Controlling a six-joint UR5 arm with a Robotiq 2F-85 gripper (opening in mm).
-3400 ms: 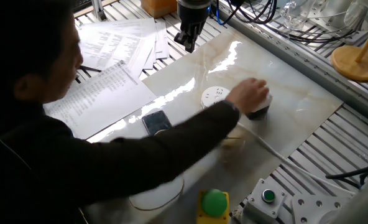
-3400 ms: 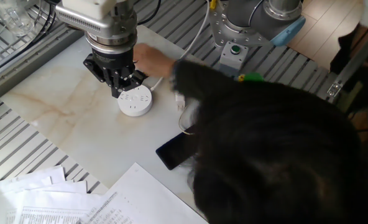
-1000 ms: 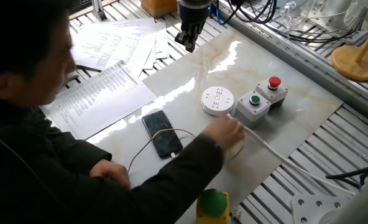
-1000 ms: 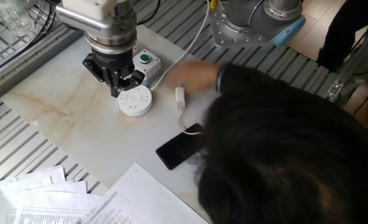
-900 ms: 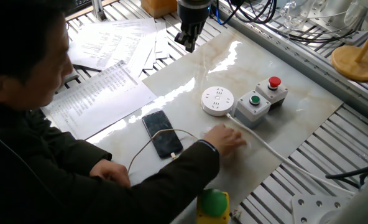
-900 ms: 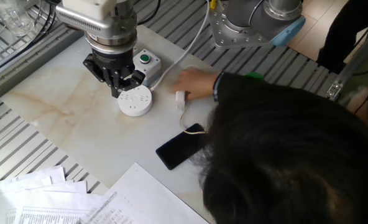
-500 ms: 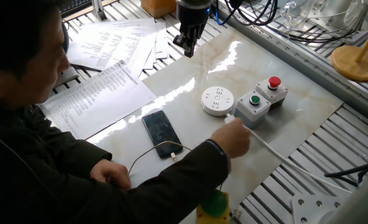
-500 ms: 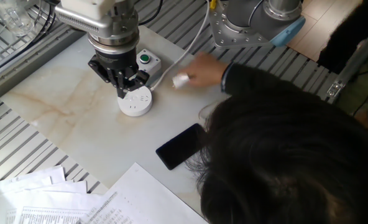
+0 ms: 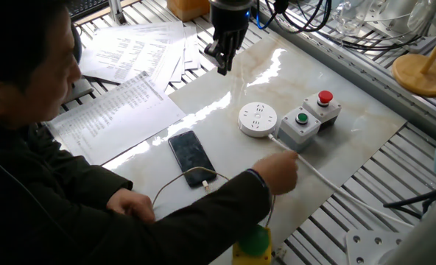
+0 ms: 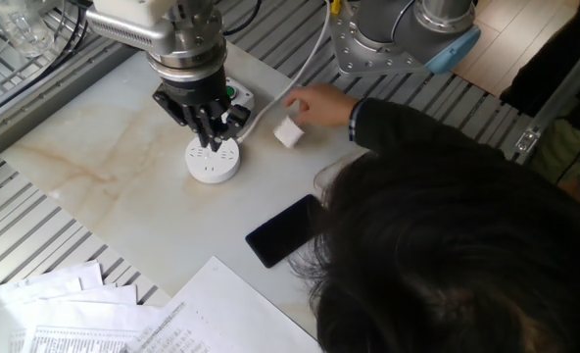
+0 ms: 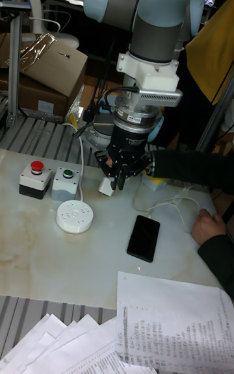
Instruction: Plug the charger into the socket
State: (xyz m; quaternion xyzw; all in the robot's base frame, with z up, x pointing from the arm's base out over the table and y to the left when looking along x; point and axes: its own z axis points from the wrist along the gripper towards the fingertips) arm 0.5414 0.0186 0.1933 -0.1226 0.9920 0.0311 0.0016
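Paperwork (image 11: pixel 162 322) lay nearest the tall cam, well clear of the socket (image 11: pixel 74 216). Black phone (image 11: pixel 143 237) sat flat on the marble table (image 11: pixel 39 250) beside the socket, thin cable (image 11: pixel 172 204) running off twd the charger (image 10: pixel 288 132). Person's hand (image 10: pixel 319 104) had that white adapter pinched, lifted just off the slab, near the socket but apart from it. Socket lay face up, slots showing, thick cord (image 9: pixel 328 184) trailing away; two grey button boxes (image 11: pixel 51 181) touched or nearly touched its far side. Gripper (image 11: pixel 121 182) hung above and just past the socket, fingers pointing down, nothing seen in them; whether jaws were parted or closed, can't tell. Judging by this, step was setup/handover, plugging not begun. Next move needs the charger set down or presented, person's arm out, then a grasp w/ prongs lined to the slots.
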